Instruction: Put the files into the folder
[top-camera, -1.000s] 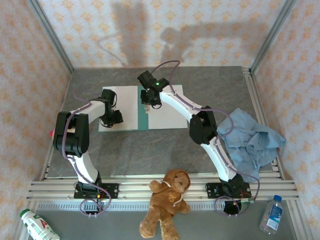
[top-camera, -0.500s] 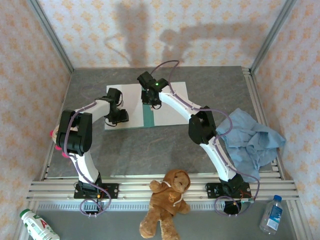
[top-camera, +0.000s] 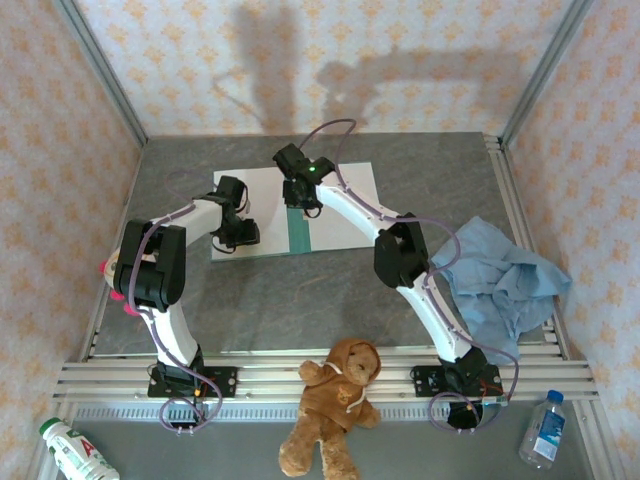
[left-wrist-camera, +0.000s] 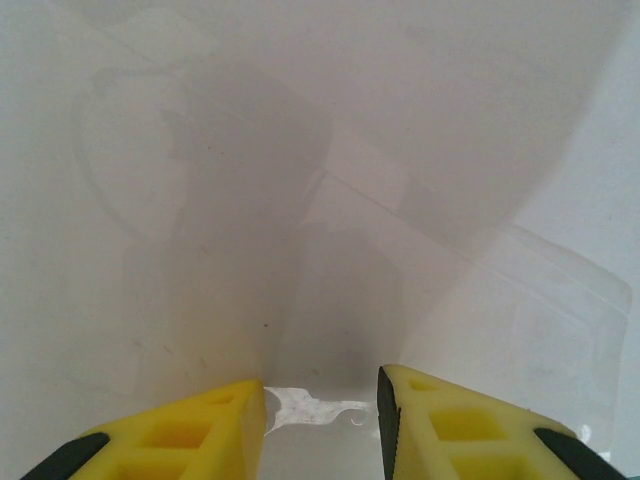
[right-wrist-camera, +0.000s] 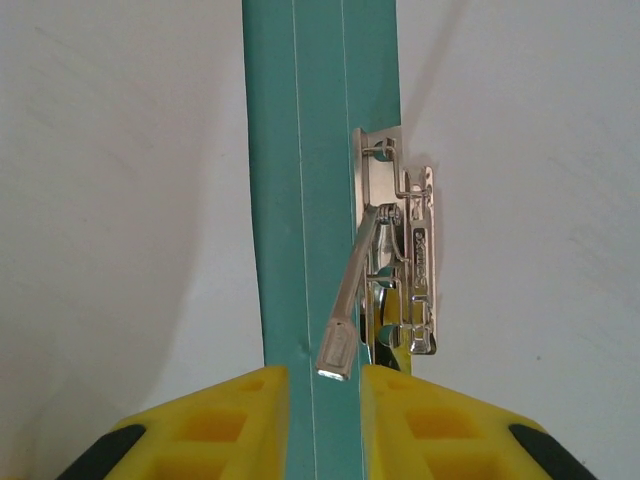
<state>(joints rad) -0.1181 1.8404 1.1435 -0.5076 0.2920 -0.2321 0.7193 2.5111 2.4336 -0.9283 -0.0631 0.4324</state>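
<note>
Folder (right-wrist-camera: 300, 150) open flat; left end effector (left-wrist-camera: 320, 395) part-open over files (left-wrist-camera: 300, 200), right end effector (right-wrist-camera: 325, 375) astride clip lever (right-wrist-camera: 352, 295), grip unclear.

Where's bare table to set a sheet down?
Free: the grey table strip between the folder and the teddy bear, and the far right corner behind the blue cloth. Crowded: the folder, under the left arm and right arm.
</note>
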